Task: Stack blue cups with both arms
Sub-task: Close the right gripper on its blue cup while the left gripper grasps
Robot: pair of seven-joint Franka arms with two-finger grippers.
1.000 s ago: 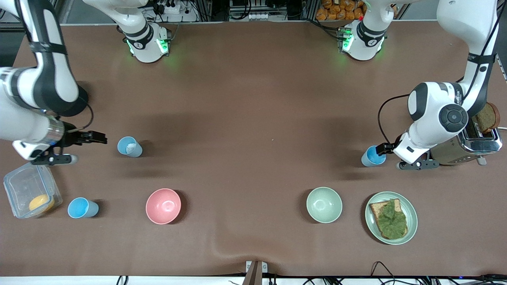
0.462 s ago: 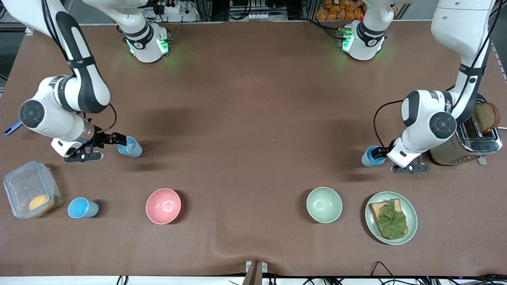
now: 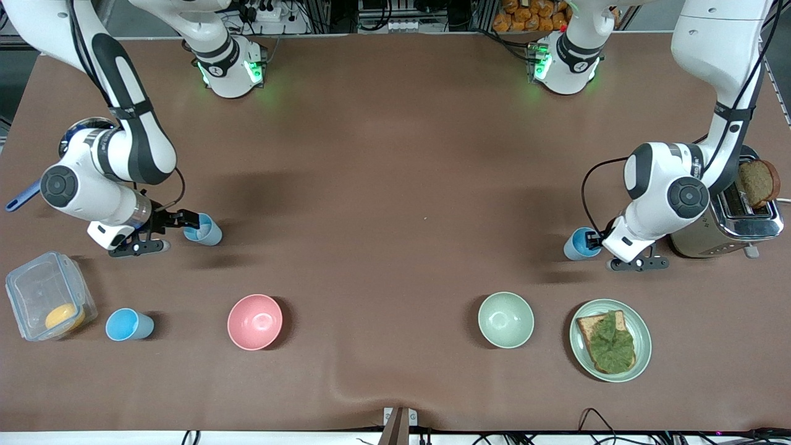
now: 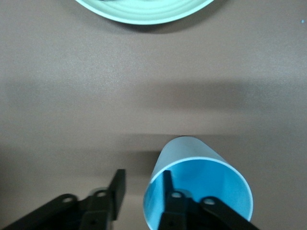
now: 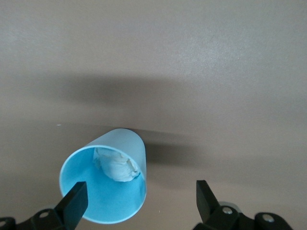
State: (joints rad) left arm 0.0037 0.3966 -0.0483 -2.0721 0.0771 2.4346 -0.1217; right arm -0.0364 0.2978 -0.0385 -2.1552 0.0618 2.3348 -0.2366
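Three blue cups stand upright on the brown table. One cup [image 3: 204,230], with a white crumpled wad inside, is at the right arm's end. My right gripper [image 3: 191,219] is open at its rim: in the right wrist view the cup [image 5: 103,179] has one finger [image 5: 74,201] over its mouth and the other outside, so my right gripper [image 5: 140,199] straddles the wall. A second cup [image 3: 579,244] is at the left arm's end. My left gripper [image 3: 594,238] is closing, one finger [image 4: 168,187] inside this cup [image 4: 201,163], the other outside, the gripper [image 4: 142,189] astride its wall. The third cup [image 3: 126,324] stands alone nearer the camera.
A pink bowl [image 3: 254,321] and a pale green bowl [image 3: 505,319] sit nearer the camera. A green plate [image 3: 581,346] holds toast with lettuce; its rim shows in the left wrist view [image 4: 144,12]. A toaster [image 3: 735,225] stands beside the left arm. A clear container [image 3: 49,300] holds something orange.
My right arm has swung in and brought its gripper from beside the cup with the wad up to its rim. My left gripper has shifted slightly at its cup.
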